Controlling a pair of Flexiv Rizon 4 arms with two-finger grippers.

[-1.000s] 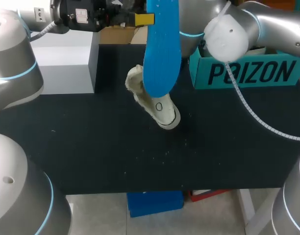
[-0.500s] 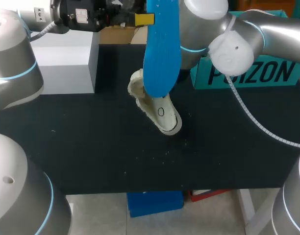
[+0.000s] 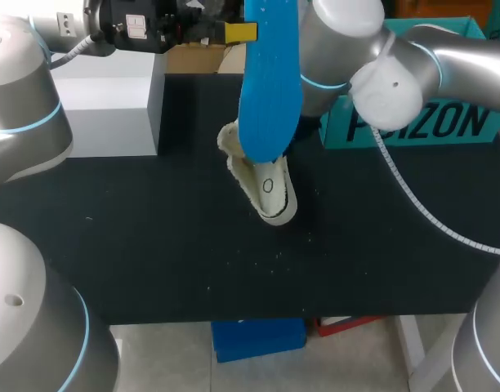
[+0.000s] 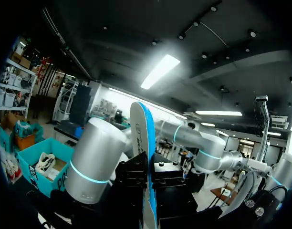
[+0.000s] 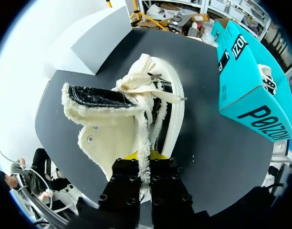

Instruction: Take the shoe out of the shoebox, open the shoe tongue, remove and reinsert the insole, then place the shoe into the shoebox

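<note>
A long blue insole [image 3: 270, 82] hangs upright above the table, and my left gripper [image 3: 248, 31] is shut around its middle. In the left wrist view the insole [image 4: 142, 143] stands edge-on between the black fingers. Below it a cream high-top shoe [image 3: 265, 186] with fleece lining rests tilted on the black table. My right gripper [image 5: 143, 160] is shut on the fleecy edge of the shoe [image 5: 117, 119] at its opening, with the laces bunched ahead of it. In the head view the insole hides that gripper. The teal shoebox [image 3: 413, 122] stands open at the back right.
A white and grey block [image 3: 111, 98] stands at the back left of the table. My right arm's elbow [image 3: 389, 77] hangs over the shoebox [image 5: 246, 81]. The black tabletop [image 3: 193, 261] lies bare in front of the shoe.
My right arm has moved down slightly and turned its gripper, and the shoe has shifted slightly toward the front right and turned with it. The left arm and insole have stayed still.
</note>
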